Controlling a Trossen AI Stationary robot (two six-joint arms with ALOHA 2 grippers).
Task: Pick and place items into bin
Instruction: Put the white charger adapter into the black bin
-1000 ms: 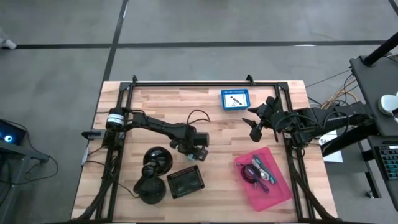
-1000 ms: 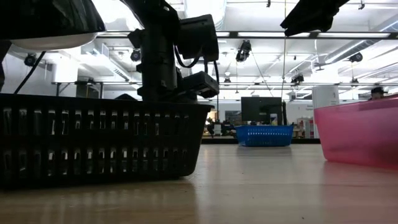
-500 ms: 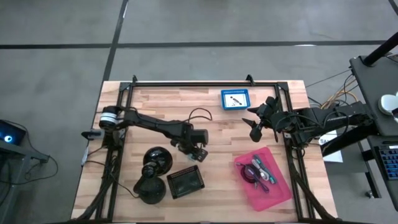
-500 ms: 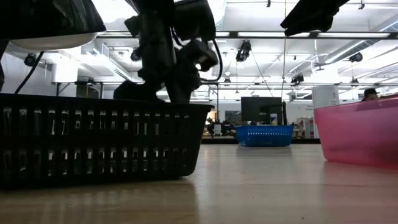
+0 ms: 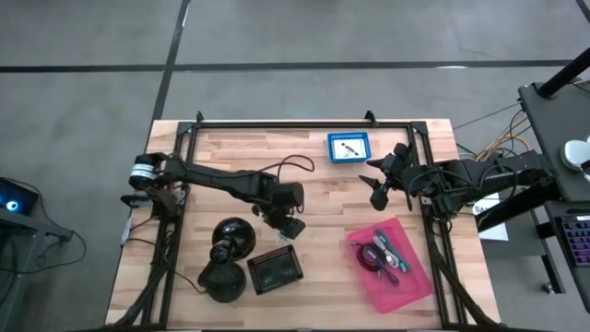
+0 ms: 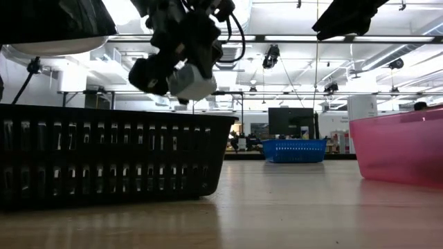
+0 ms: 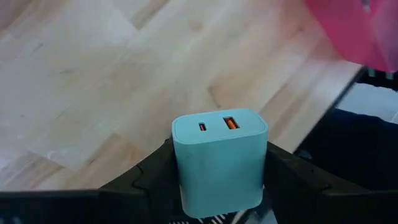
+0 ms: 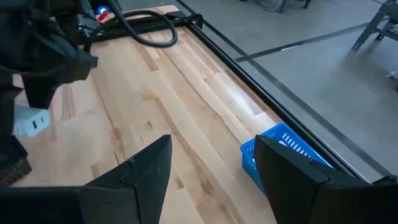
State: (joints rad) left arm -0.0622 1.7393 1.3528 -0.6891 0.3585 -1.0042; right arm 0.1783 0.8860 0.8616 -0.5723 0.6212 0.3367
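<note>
My left gripper [image 5: 288, 224] hangs just past the far rim of the black slatted basket [image 5: 277, 269] and is shut on a pale teal cube [image 7: 219, 158] with two ports on its face. The low view shows the cube [image 6: 192, 81] in the air above the basket's rim [image 6: 138, 114]. My right gripper [image 5: 380, 189] waits open above the table's right side, between the blue bin [image 5: 348, 148] and the pink bin [image 5: 410, 281]. A purple pen, a teal-handled tool and a coiled black cable [image 5: 380, 254] lie in the pink bin. My left gripper pinches the teal cube between its two fingers [image 7: 155, 177], one on each of two opposite side faces [image 7: 183, 168]. The port face points away from the gripper. The fingers slant down from above. The cube is lifted clear of the table and the basket.
Two big black domed objects [image 5: 232, 238] [image 5: 221, 278] stand left of the black basket. The blue bin holds a small white item. A black frame [image 5: 277, 123] runs along the far edge and both sides. Bare wood lies in the table's middle [image 5: 332, 198].
My left arm has swung at its base while its gripper rose from low behind the basket's far rim. The gripper has turned and tipped, so the low view now shows the teal cube held above the rim. My right arm has kept still.
</note>
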